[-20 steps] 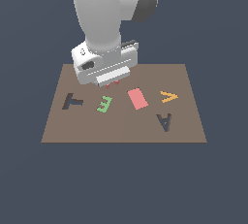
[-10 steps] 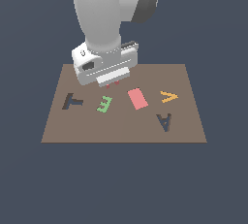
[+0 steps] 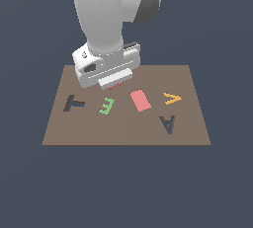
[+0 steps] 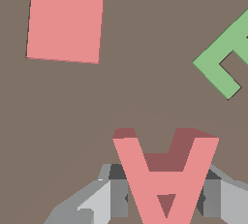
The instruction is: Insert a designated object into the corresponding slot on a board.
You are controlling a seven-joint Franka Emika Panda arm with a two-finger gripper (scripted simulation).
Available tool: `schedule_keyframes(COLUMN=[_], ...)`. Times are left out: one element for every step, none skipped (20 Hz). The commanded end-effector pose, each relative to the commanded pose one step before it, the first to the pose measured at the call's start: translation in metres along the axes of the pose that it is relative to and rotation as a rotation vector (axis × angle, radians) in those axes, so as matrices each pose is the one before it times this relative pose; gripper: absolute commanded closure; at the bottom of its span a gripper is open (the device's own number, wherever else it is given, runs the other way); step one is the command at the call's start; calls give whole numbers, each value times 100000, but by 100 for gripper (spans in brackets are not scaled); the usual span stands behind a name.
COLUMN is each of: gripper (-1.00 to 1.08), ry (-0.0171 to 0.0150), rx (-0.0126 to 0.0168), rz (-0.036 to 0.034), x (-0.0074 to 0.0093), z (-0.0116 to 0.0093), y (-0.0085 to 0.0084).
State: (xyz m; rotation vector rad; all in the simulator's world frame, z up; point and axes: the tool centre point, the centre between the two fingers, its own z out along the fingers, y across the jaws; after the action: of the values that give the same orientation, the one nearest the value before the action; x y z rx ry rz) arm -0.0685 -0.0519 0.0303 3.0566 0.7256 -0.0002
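Observation:
The salmon-red letter A block (image 4: 164,182) sits between my gripper's (image 4: 163,195) two grey fingers (image 4: 114,196), which are shut on its sides. In the exterior view only small red bits of the A block (image 3: 120,84) show under the gripper (image 3: 114,85), just above the brown board (image 3: 123,131) near its far middle. The dark A-shaped slot (image 3: 168,123) is on the board toward the exterior view's right, near the front, well apart from the gripper.
A plain salmon-red rectangle (image 3: 140,100) (image 4: 65,18) and a green letter E (image 3: 105,105) (image 4: 225,63) lie on the board near the gripper. A dark T-shaped recess (image 3: 75,103) is on the exterior view's left. An orange V-shaped piece (image 3: 172,98) lies above the A slot.

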Motion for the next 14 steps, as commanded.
schedule_keyframes(gripper=[108, 108, 108, 108, 108, 108, 108, 108, 108, 108, 108, 108, 108, 108], ry=[22, 1, 1, 2, 2, 2, 2, 2, 2, 3, 3, 3, 3, 3], rx=[-47, -3, -3, -3, -4, -4, -4, -5, -5, -6, -6, -6, -7, -7], rz=[-2031, -1178, -1319, -1460, -1605, -1749, -1895, -2043, -2191, -2342, -2495, -2648, -2805, -2963], x=[125, 78, 88, 97, 107, 117, 127, 137, 147, 158, 168, 179, 190, 201], z=[-17, -5, -6, -7, -7, -8, -9, -9, -10, -11, -11, -12, -13, -13], y=[284, 125, 140, 155, 170, 185, 201, 216, 232, 248, 263, 280, 296, 313])
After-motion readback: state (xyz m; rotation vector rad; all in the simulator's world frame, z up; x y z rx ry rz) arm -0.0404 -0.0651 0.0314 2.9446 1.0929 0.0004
